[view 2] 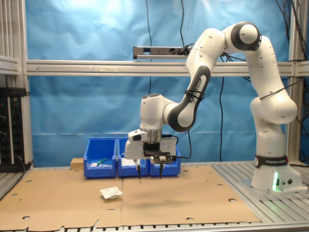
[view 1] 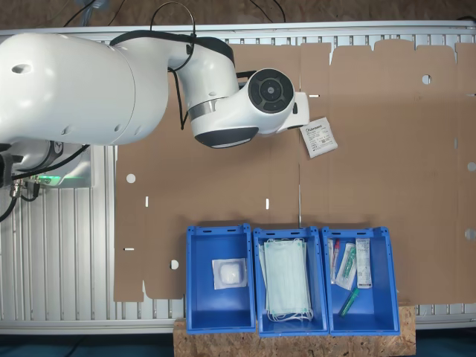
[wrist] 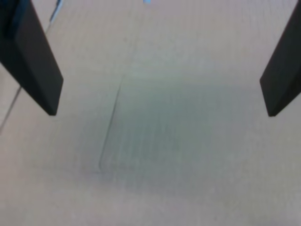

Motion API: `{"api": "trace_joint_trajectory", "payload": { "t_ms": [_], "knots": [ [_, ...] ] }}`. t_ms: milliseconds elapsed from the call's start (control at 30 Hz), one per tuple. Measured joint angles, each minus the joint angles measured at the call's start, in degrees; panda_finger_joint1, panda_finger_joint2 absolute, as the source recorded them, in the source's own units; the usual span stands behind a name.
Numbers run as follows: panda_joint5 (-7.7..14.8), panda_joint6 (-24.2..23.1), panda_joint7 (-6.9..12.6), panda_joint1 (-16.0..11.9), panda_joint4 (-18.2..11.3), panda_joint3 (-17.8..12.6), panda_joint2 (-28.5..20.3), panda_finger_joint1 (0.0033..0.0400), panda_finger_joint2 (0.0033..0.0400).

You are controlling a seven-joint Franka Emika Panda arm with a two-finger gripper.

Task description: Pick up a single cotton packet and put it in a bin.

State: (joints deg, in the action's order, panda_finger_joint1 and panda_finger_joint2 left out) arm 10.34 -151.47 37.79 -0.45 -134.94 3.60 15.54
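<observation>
The white arm (view 2: 273, 108) reaches over the cardboard sheet (view 1: 387, 186). Three blue bins (view 1: 288, 279) stand in a row at its edge. The gripper (view 2: 149, 177) hangs above bare cardboard, jaws wide apart, holding nothing. The cotton packet (view 1: 320, 137) lies flat just beside the wrist at the first exterior view's right; its dark print is too small to read.

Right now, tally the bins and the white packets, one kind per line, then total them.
Blue bins: 3
Printed cotton packet on the cardboard: 1
Plump white packet in a bin: 1
Total: 5
</observation>
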Motion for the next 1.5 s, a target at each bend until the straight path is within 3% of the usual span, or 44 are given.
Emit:
{"api": "trace_joint_trajectory", "payload": {
  "t_ms": [467, 967, 1500],
  "knots": [
    [0.0, 4.9, 0.00, 0.5, 1.3, 0.2, -6.6, 0.0400, 0.0400],
    [0.0, 14.6, 0.00, 0.5, 9.4, 0.8, -8.9, 0.0400, 0.0400],
    [0.0, 19.6, 0.00, 0.5, 16.2, 1.0, -6.6, 0.0400, 0.0400]
  ]
}}
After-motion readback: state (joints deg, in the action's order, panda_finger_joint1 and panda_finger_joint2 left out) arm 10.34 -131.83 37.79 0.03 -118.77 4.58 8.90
